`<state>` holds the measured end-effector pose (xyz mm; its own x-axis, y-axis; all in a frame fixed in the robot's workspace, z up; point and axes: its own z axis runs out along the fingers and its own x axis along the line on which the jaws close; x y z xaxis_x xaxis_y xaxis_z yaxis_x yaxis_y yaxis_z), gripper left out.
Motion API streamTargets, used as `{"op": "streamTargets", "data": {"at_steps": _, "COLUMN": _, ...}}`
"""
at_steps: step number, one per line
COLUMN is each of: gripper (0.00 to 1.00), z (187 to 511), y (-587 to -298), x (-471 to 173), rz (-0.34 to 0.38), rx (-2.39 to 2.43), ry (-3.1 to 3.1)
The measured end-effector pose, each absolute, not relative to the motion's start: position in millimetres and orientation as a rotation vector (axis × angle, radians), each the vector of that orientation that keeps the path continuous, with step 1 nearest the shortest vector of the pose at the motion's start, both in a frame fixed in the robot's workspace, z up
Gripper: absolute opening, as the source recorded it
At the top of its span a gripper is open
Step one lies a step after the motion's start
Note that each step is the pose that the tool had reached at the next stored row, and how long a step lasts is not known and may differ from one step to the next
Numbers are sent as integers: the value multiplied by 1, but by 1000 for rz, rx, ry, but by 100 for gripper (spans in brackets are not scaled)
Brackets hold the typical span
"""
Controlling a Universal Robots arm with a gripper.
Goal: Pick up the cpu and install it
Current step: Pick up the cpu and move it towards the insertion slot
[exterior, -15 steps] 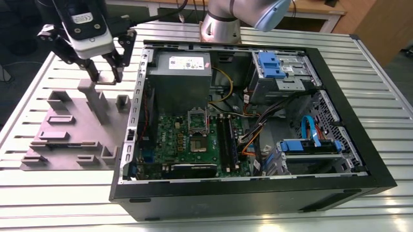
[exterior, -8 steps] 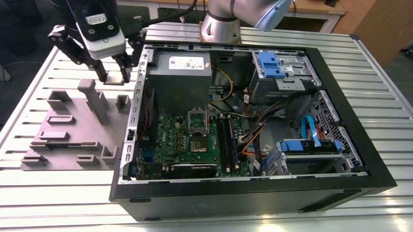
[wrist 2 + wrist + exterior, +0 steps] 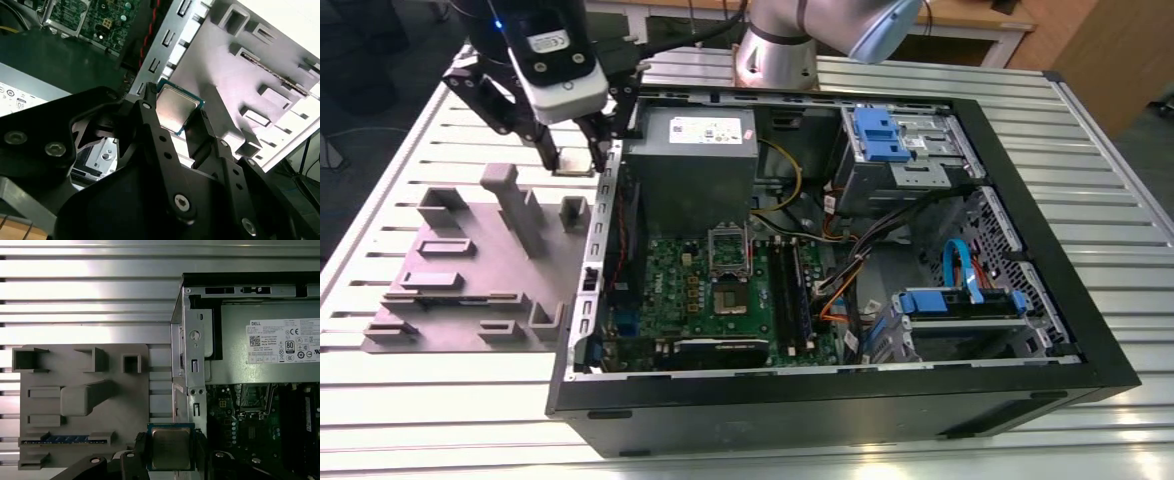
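Holding the cpu [image 3: 175, 107] by two opposite edges, the fingers [image 3: 156, 132] are closed down to the chip's width. Its metal top faces the camera in both wrist views [image 3: 171, 447].

In the exterior view the gripper [image 3: 574, 165] hangs over the far end of the grey tray [image 3: 467, 290]. It is just beside the case [image 3: 1041, 200] wall on that view's left and lifted clear of the worktop [image 3: 400, 150]. The chip touches neither tray nor case.

I judge the step in hand to be the carry toward the socket [image 3: 724, 297] on the board [image 3: 680, 300]. The socket's hinged frame [image 3: 727, 245] stands tipped up.

To do this step well:
- **Grip:** only the thin rim is pinched, so the chip would likely slip or tilt under a jolt. Slow, smooth travel suits it.
- **Attitude:** the chip should be kept level, with no twist about the grip line.
- **Clearance:** the case wall rises between the chip and the board, so the path needs height enough to pass over its lip. It should also steer away from the raised frame and the loose cables [image 3: 854, 270] beside the memory slots.
- **Orientation:** the chip's edges should be squared to the socket's edges in the first wrist view while there is open air around it.

The underside is hidden, so I cannot tell its condition.
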<state>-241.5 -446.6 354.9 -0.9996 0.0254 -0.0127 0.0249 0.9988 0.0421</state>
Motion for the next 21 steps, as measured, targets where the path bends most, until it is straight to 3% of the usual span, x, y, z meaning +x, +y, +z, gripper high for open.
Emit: {"op": "streamTargets", "data": {"at_steps": 21, "gripper": 47, "z": 355, "y": -447, "x": -206, "rz": 66, "rx": 39, "ry": 3127}}
